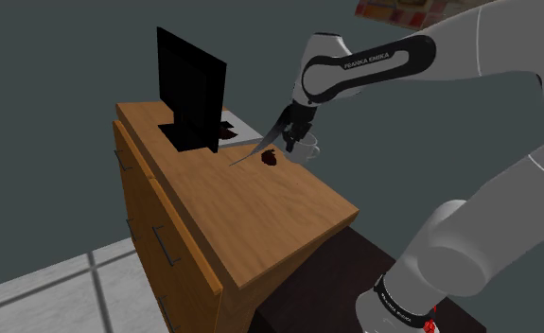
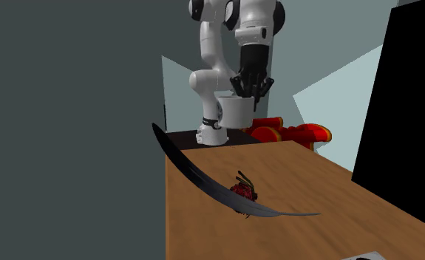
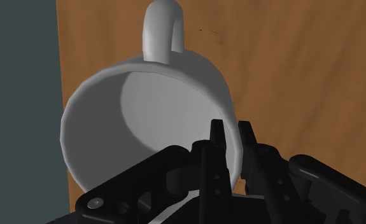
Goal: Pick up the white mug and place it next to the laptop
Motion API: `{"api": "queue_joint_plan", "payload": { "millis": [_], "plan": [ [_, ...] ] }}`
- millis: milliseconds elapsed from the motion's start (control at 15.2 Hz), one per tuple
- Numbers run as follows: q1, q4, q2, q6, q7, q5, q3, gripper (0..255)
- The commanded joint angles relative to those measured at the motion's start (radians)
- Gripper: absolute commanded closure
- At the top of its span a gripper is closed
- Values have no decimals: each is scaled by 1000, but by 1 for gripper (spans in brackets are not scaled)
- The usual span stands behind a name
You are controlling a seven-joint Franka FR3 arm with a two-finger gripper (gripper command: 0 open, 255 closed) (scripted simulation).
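Observation:
The white mug (image 3: 143, 108) is clasped by its rim in my gripper (image 3: 231, 137), one finger inside the wall and one outside, with the handle pointing away from the hand. In the second exterior view the mug (image 2: 233, 112) hangs upright under the gripper (image 2: 249, 92), above the far end of the wooden tabletop (image 2: 307, 185). In the shoulder view the mug (image 1: 305, 149) and gripper (image 1: 293, 132) are near the tabletop's right edge. The black laptop (image 1: 192, 90) stands open at the back of the tabletop; its screen (image 2: 410, 111) fills the second exterior view's right.
A small dark red object (image 1: 270, 159) and a long curved black blade-like thing (image 2: 203, 181) lie on the wood between mug and laptop. The tabletop belongs to a wooden drawer cabinet (image 1: 147, 218). Red shapes (image 2: 292, 133) lie beyond the table's far end.

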Motion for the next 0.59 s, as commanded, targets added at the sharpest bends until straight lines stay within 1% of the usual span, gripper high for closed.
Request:
{"api": "queue_joint_plan", "payload": {
  "millis": [0,264,528],
  "plan": [
    [9,91,89,-2,5,12,5,255],
    [18,269,243,-28,9,32,12,255],
    [23,469,398,-74,12,50,18,255]
  ]
}}
